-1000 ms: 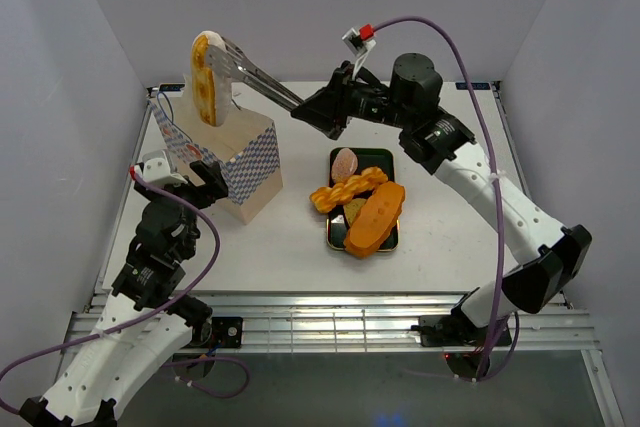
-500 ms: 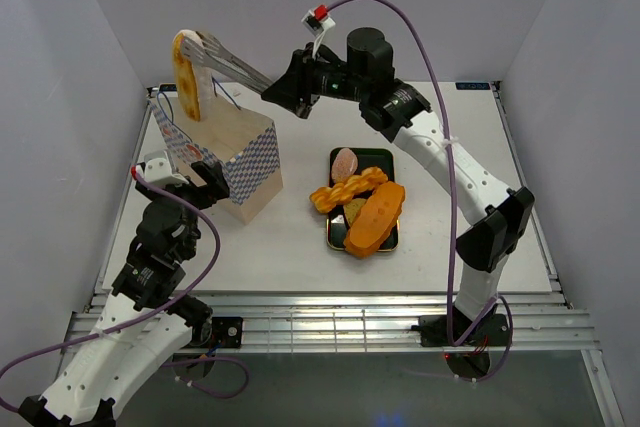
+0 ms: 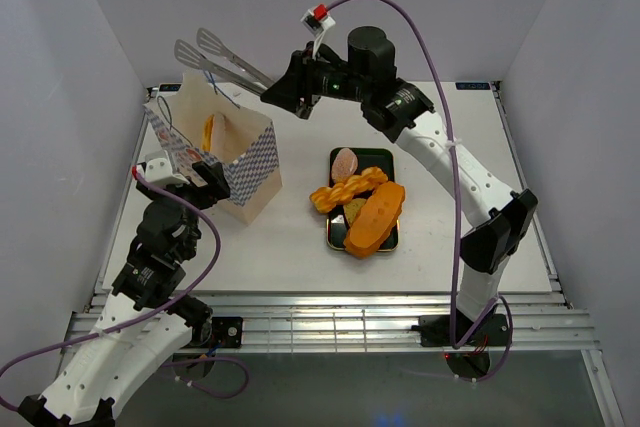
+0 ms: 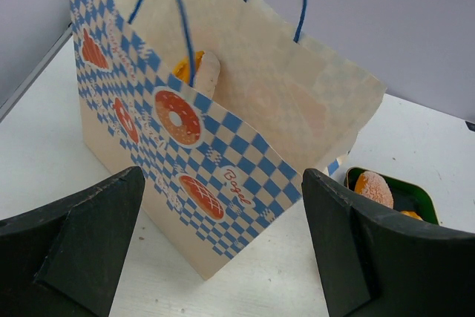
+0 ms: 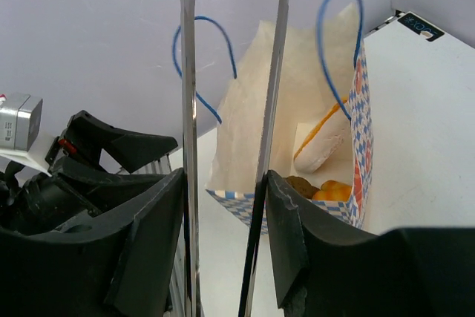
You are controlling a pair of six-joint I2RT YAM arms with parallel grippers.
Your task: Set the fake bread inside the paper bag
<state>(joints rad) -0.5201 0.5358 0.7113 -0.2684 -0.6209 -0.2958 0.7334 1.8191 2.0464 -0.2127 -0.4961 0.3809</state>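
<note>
While the left claw [image 4: 221, 191] gaped wide and empty at the paper bag's [image 3: 240, 162] seven o'clock, the black tray [image 3: 378, 157] at its four o'clock on the desk [image 3: 290, 237] carried a long loaf [image 3: 376, 217], braided twist [image 3: 348, 189] and round slice [image 3: 345, 161]. Inside the bag an oval bun [image 3: 209, 132] stood on end. Beyond, the right claw [image 3: 285, 95] gripped silver tongs [image 3: 225, 62], their blades parted and empty above the bag's twelve o'clock edge.

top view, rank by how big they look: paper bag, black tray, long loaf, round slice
1. paper bag
2. black tray
3. long loaf
4. round slice
The bag stands nearer the camera, which inflates it.
</note>
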